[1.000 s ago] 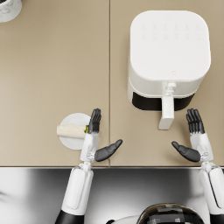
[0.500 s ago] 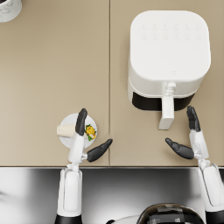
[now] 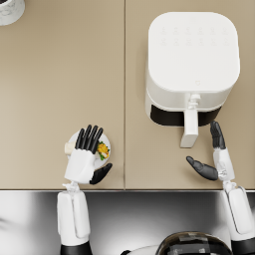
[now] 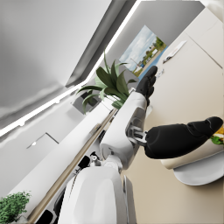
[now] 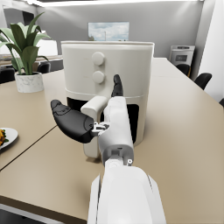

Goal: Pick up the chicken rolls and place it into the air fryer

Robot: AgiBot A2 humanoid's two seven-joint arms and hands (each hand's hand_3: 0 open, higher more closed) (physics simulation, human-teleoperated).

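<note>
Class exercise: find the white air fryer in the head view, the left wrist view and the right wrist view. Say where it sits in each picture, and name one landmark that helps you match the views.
Head view: the air fryer fills the upper right, handle pointing toward the right hand.
Left wrist view: only a sliver, at the top right corner.
Right wrist view: centre, behind the right hand.
Shared landmark: the plate, low left in the head view, also at both wrist views' edges.
</note>
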